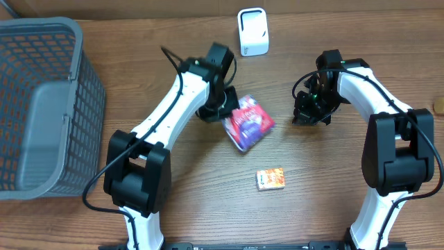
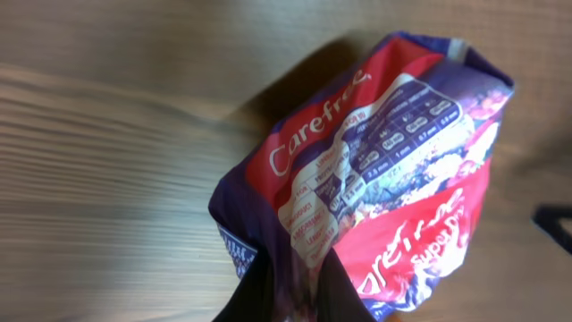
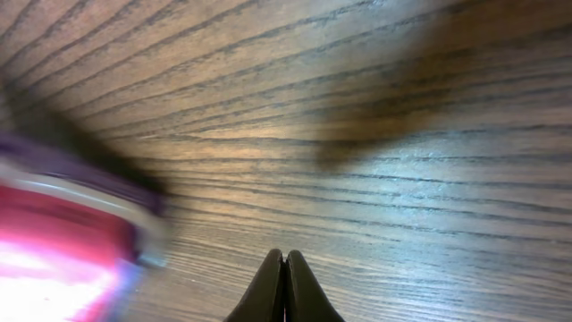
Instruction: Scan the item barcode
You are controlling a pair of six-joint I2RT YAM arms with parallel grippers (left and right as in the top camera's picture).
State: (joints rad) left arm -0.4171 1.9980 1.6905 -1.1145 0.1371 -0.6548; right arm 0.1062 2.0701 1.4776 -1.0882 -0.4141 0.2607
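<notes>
Grey mesh basket, just the one, sits far left of my left gripper, showing only its own grey floor inside. That gripper is pinched shut on the end of the one red-and-purple packet, which stretches away from my fingertips over the wooden table. One white scanner stands beyond it, with bare wood between. One small orange box lies apart, nearer my base. My right gripper, right of the packet, is closed on nothing.

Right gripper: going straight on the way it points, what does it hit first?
Most likely the bare table: the shut right gripper points down at wood grain. The pink packet lies left of that line; depth is hard to judge.
</notes>
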